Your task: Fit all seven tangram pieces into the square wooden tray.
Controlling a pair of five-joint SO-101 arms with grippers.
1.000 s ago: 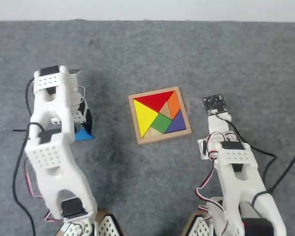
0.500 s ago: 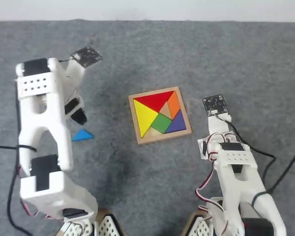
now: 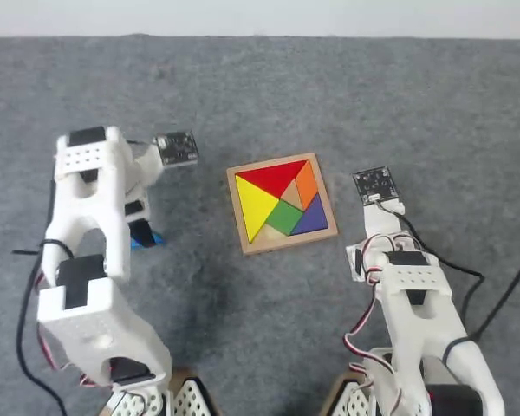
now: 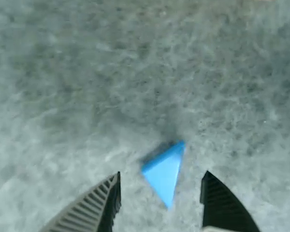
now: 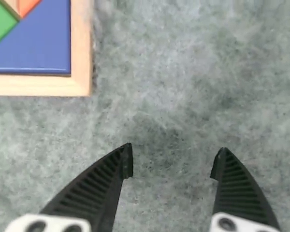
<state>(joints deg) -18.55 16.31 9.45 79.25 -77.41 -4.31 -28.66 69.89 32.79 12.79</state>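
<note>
The left gripper (image 4: pixel 160 180) points down at the grey felt-like table cover (image 3: pixel 243 87), its two dark ribbed fingers (image 4: pixel 108 193) spread wide. A small blue triangle piece (image 4: pixel 165 169) lies flat on the cover in the gap between them, touching neither finger, so this gripper is released and holds nothing. From above, the left arm (image 3: pixel 91 217), white, rises from the near left edge and folds forward over that piece, whose blue tip (image 3: pixel 152 238) peeks out beside the arm, well to the left of the tray. The right gripper (image 5: pixel 174 155) also points down with its fingers wide apart and nothing between them, above bare cover just beside a corner of the square wooden tray (image 5: pixel 82 53). From above, the right arm (image 3: pixel 416 295) reaches forward from the near right edge and ends close to the tray's right side (image 3: pixel 292 243). The tray sits slightly turned near the middle of the table and holds a red triangle (image 3: pixel 270 178), a yellow triangle (image 3: pixel 254 206), an orange piece (image 3: pixel 306 185), a green square (image 3: pixel 284 217) and an indigo triangle (image 3: pixel 313 222), with a patch of bare wood at its centre.
</note>
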